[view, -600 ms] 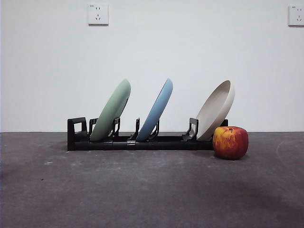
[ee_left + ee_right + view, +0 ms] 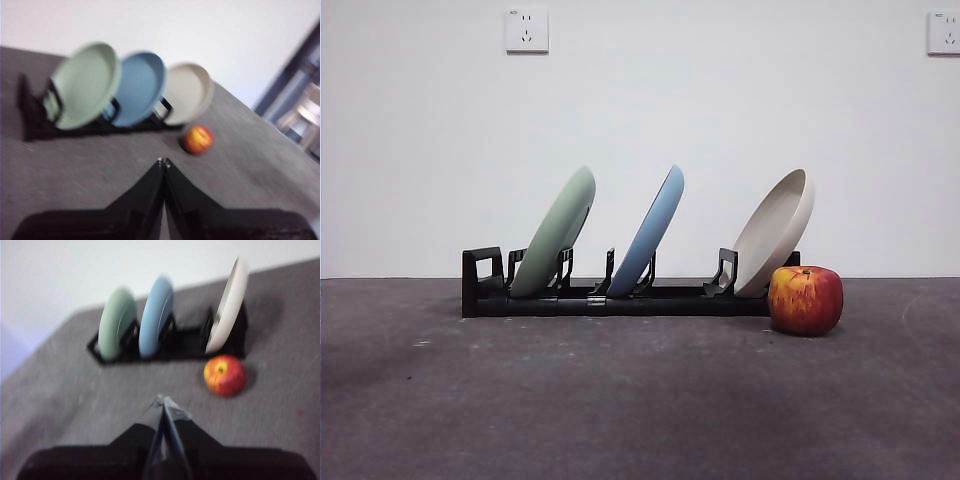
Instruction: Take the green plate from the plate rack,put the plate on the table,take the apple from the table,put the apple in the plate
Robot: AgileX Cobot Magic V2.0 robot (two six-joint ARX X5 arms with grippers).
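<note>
**Black jaws closed on both arms, plates in the rack**

Black jaws of the left gripper (image 2: pixel 163 161) are pressed tip to tip with nothing between them, held above bare table (image 2: pixel 100 155), well short of the rack. The right gripper (image 2: pixel 161 399) is the same: its jaws meet at the tips, empty, over the grey surface on the near side of the apple (image 2: pixel 224 375). Both wrist views are blurred, so finer detail of the tips cannot be made out. Neither arm shows in the front view.

Beyond the grippers, the apple (image 2: pixel 806 299) sits on the table (image 2: pixel 620 400) just in front of the right end of the plate rack (image 2: pixel 620 298), close beside the beige plate (image 2: pixel 775 233); whether it touches the rack cannot be told. The rack holds three plates, all leaning the same way in their slots. The green plate (image 2: pixel 556 232) stands in the leftmost occupied slot, with one empty holder at the rack's left end beside it. The light blue plate (image 2: pixel 649 232) is in the middle, clear of the green one, and the beige plate is at the right end. Two wall sockets (image 2: pixel 526 30) show on the white wall behind.
</note>
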